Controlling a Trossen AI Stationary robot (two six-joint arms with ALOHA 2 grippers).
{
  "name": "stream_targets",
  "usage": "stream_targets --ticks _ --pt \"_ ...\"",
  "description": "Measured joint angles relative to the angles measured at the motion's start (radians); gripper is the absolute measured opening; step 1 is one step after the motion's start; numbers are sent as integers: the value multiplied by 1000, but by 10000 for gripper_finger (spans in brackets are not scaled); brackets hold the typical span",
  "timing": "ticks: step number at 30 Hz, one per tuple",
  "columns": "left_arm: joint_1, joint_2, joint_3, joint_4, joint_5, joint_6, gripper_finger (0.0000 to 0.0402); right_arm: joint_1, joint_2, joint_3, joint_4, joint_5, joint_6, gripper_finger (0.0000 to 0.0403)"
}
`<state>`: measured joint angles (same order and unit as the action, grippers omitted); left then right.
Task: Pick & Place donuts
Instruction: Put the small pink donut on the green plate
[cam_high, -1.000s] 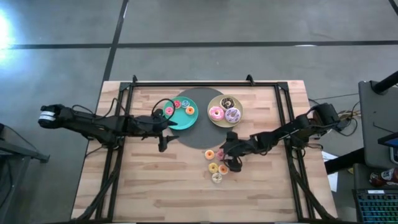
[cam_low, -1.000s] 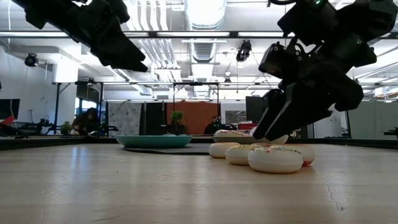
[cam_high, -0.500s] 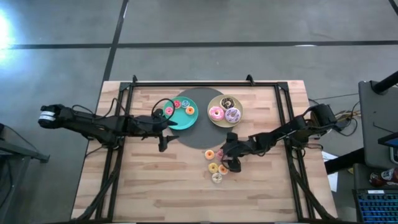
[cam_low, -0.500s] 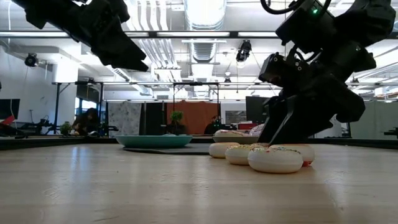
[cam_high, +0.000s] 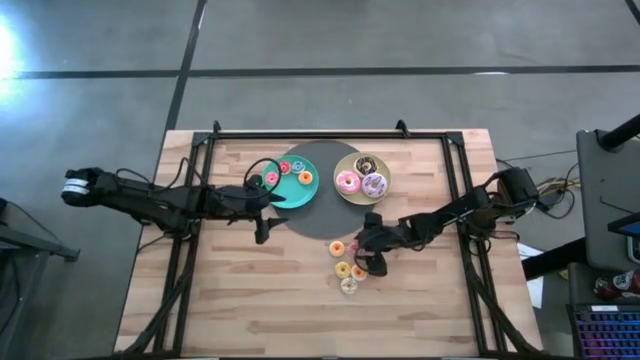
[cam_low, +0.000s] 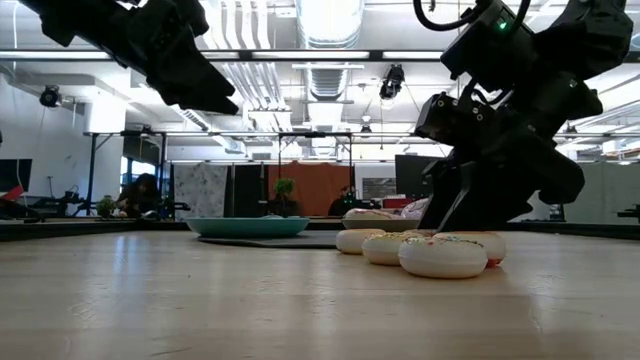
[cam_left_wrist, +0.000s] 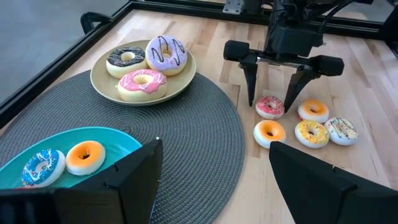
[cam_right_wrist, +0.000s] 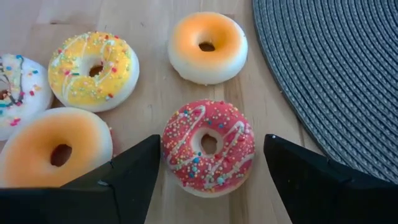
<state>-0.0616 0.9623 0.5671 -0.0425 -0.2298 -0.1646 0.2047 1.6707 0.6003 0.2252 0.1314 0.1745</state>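
A pink sprinkled donut (cam_right_wrist: 208, 146) lies flat on the wood beside the grey mat. My right gripper (cam_left_wrist: 270, 109) is open and slants down over it, one finger on each side, with a small gap showing at both. Around it lie an orange donut (cam_right_wrist: 207, 46), a yellow one (cam_right_wrist: 93, 71), a second orange one (cam_right_wrist: 53, 149) and a white one (cam_right_wrist: 12, 87). The three larger donuts (cam_left_wrist: 142, 84) sit on the beige plate (cam_left_wrist: 102, 84). My left gripper (cam_left_wrist: 214, 180) hangs open above the teal plate (cam_left_wrist: 118, 140), which holds tiny donuts (cam_left_wrist: 85, 155).
The round grey mat (cam_left_wrist: 199, 149) lies under both plates, its edge close to the pink donut. The loose donuts are bunched close together on the wood (cam_high: 349, 270). Black frame rails (cam_high: 470, 200) run along the table's sides. Bare wood lies toward the near edge (cam_high: 300, 320).
My right gripper has come down a little toward the table, so its fingers now stand low on either side of the pink donut. The donuts have not moved.
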Motion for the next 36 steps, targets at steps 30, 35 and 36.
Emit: stream_targets --ticks 30,35,36 --pt "0 0 0 -26 0 0 271 -1 -4 0 -3 2 -9 205" --pt "0 0 -4 -80 -1 -27 271 -2 -45 0 -5 4 -27 205" --pt "0 0 -11 -80 -1 -32 271 -3 -58 1 -6 7 -33 205"
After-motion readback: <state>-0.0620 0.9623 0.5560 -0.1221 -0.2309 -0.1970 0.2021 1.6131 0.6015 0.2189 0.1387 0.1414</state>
